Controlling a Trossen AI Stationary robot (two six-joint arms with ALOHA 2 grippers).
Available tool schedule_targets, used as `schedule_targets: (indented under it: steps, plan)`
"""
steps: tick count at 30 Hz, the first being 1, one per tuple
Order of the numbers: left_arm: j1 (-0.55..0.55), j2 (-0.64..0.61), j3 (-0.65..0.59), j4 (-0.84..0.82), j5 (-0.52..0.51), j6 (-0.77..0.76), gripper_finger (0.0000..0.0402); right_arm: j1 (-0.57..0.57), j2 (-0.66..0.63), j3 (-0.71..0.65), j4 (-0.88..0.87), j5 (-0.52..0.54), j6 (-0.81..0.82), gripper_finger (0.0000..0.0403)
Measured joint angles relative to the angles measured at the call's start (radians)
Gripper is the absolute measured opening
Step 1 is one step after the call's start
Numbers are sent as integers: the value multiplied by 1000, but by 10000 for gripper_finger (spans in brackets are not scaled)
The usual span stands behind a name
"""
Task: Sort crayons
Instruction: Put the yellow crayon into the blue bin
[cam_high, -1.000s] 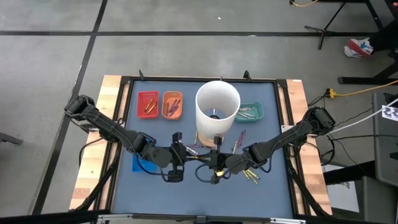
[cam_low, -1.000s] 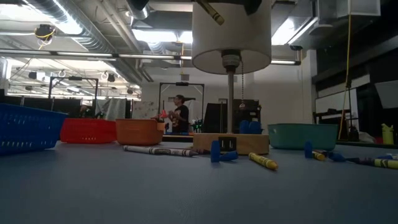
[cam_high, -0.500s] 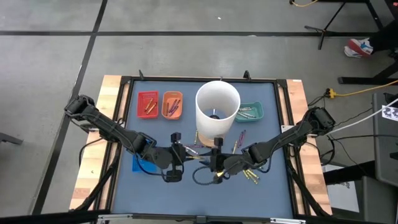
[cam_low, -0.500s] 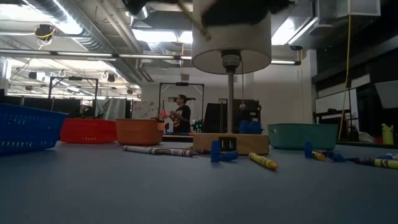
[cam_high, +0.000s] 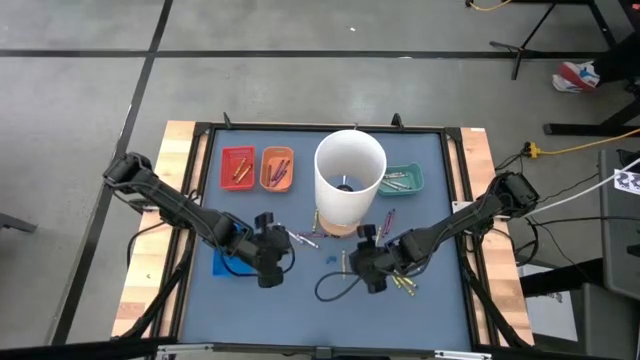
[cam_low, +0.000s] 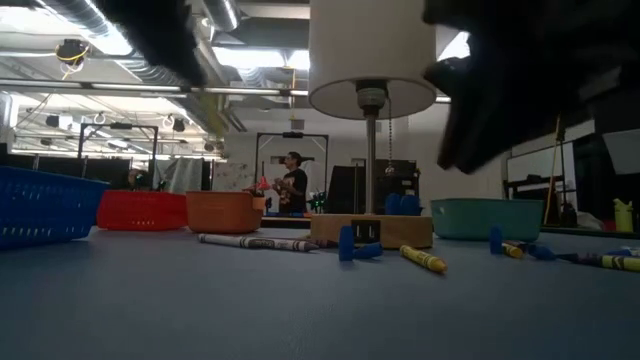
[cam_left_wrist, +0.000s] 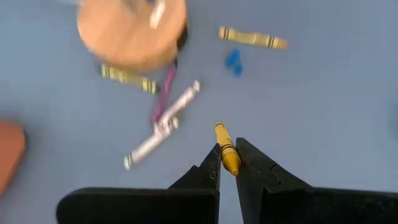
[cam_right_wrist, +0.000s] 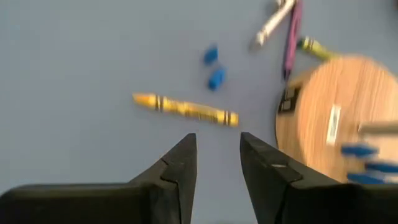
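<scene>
Yellow crayon (cam_left_wrist: 227, 151) was pinched by the left tool (cam_left_wrist: 227, 163); slippage was possible. The right tool (cam_right_wrist: 218, 155), at 3 o'clock, stood parted and empty.

table top (cam_high: 300, 300): blue mat looking smooth and matt, edged by pale bare wood (cam_high: 178, 160). round base (cam_right_wrist: 329, 124): showing light wood grain. crayons (cam_right_wrist: 186, 108): wearing paper wrappers, matt. trays (cam_high: 237, 167): looking like ribbed plastic. gripper fingers (cam_right_wrist: 180, 168): appearing as dark matt plastic.

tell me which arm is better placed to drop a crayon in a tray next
Left. The left gripper is shut on a yellow crayon, while the right gripper is open and empty above the mat.
</scene>
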Motion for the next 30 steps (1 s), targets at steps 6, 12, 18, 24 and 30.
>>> schedule_targets:
  steps: [6, 12, 18, 24, 30]
  plan:
    - [0, -48, 0, -163, 91, -153, 13, 0, 0, 0, -98, 0, 22, 121]
    - [-2, -133, 0, -317, 147, -258, 13, 0, 0, 0, -102, -8, 22, 121]
    - [-4, -204, 0, -494, 200, -425, 13, 0, 0, 0, -122, -9, 21, 121]
    - [-30, -214, 0, -660, 217, -557, 13, 0, 0, 0, -122, -8, 21, 121]
    - [-66, -214, 0, -689, 212, -626, 16, 0, 0, 0, -81, -8, 20, 121]
